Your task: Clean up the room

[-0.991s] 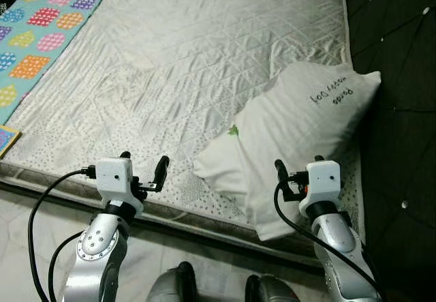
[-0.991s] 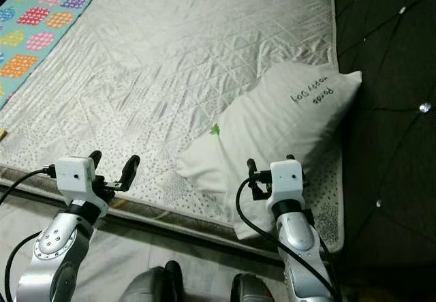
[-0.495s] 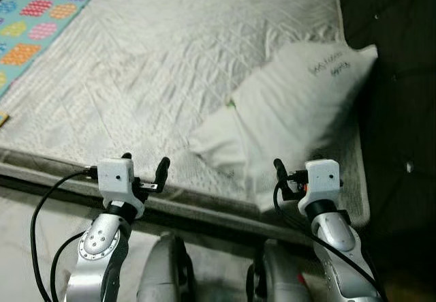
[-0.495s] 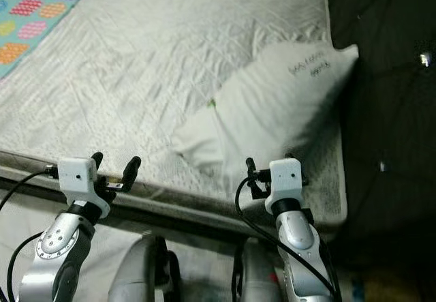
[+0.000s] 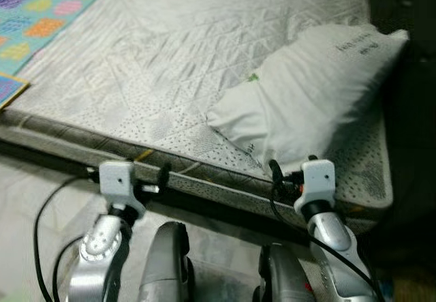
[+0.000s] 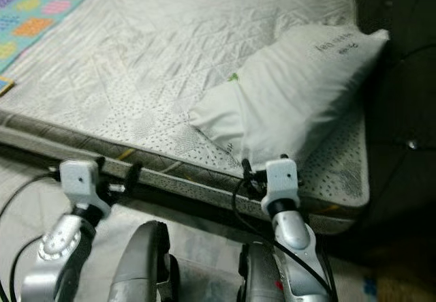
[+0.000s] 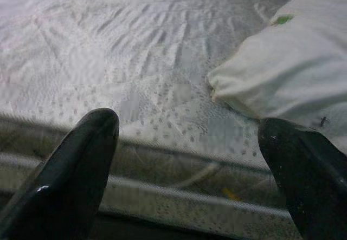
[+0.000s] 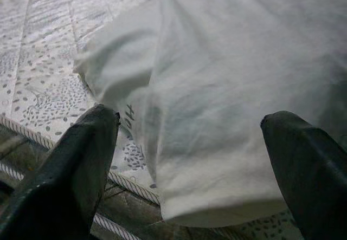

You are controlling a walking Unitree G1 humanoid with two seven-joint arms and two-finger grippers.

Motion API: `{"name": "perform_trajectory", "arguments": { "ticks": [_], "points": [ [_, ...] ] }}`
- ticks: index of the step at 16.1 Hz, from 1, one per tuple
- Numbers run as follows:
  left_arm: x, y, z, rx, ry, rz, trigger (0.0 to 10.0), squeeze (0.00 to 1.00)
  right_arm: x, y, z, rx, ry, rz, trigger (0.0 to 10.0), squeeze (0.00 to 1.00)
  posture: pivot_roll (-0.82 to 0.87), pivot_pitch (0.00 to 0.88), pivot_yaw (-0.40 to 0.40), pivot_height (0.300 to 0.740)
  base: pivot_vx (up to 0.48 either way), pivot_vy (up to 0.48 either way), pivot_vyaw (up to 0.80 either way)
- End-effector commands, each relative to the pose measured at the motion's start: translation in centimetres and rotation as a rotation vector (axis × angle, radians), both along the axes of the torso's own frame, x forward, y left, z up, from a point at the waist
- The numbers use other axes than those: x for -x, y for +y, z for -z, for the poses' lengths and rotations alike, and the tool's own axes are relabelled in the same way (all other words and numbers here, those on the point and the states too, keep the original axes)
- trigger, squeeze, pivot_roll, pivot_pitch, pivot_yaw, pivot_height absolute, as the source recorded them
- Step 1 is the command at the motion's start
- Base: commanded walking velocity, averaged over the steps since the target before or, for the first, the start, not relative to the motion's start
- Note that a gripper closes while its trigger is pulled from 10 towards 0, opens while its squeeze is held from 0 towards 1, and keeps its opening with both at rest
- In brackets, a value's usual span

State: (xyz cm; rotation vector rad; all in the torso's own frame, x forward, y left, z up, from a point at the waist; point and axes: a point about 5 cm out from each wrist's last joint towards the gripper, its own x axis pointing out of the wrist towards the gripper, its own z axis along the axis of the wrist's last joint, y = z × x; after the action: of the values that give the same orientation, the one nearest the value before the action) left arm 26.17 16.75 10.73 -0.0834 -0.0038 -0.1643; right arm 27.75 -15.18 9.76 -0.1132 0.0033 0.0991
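A white pillow (image 5: 320,91) with dark writing near its far end lies on the right side of the bare quilted mattress (image 5: 157,56), against the dark headboard. A small green mark (image 5: 253,78) sits on its left edge. My left gripper (image 5: 146,172) is open and empty, held in front of the mattress's near edge (image 7: 162,169). My right gripper (image 5: 293,165) is also open and empty, just short of the pillow's near corner (image 8: 179,121), which shows between its fingers without touching them.
A colourful patterned quilt (image 5: 41,16) covers the far left of the bed, with a flat book-like item (image 5: 10,87) at the left edge. The dark tufted headboard (image 5: 415,16) stands on the right. My legs (image 5: 163,261) stand on the pale floor below the bed frame.
The whole view has shifted: the bed edge now sits higher in view, and both grippers sit before the edge instead of over the mattress. Both grippers are lower, and the pillow is unchanged.
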Motion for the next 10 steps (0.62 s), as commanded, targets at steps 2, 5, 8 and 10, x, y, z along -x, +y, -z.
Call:
{"name": "perform_trajectory", "arguments": {
  "ticks": [2,5,8,10],
  "points": [
    [0.15,-0.07,-0.02,0.004,-0.003,0.006,10.0,0.00,0.12,-0.35,0.05,-0.008,0.004,0.011,10.0,0.00,-0.01,0.240,0.034,0.608,0.000,0.000,0.00],
    [-0.03,-0.05,-0.11,-0.001,-0.011,0.002,10.0,0.00,-0.08,-0.39,0.02,-0.004,0.004,0.016,10.0,0.00,-0.01,0.250,0.032,0.598,0.000,0.000,0.00],
    [-0.12,-0.21,-0.26,0.002,-0.021,0.014,10.0,0.00,-0.19,-0.53,-0.03,0.010,-0.001,0.029,10.0,0.00,-0.01,0.249,0.033,0.598,0.000,0.000,0.00],
    [-0.08,-0.32,-0.37,0.007,-0.030,0.023,10.0,0.00,-0.18,-0.60,-0.03,0.015,-0.002,0.038,10.0,0.00,-0.01,0.249,0.032,0.598,0.142,0.000,0.00]
  ]
}}
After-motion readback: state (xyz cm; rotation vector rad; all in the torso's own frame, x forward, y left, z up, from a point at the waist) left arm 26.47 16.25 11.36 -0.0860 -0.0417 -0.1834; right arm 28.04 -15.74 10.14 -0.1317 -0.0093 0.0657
